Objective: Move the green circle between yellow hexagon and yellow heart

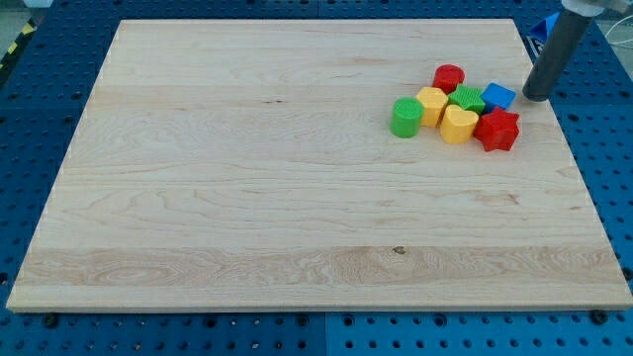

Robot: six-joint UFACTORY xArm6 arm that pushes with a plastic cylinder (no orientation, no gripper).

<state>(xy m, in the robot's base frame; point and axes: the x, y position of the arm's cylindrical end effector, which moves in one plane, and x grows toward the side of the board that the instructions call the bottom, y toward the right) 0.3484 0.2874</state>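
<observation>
The green circle (405,117) sits at the left end of a tight cluster in the view's upper right. The yellow hexagon (432,105) touches it on its right. The yellow heart (458,125) lies just right of and below the hexagon. My tip (534,97) is at the board's right side, right of the cluster and close to the blue block (497,96). It is well apart from the green circle.
A red cylinder (449,77) is at the cluster's top, a green star-like block (468,98) in its middle, a red star (497,130) at its lower right. The wooden board (247,198) lies on a blue perforated table (613,178).
</observation>
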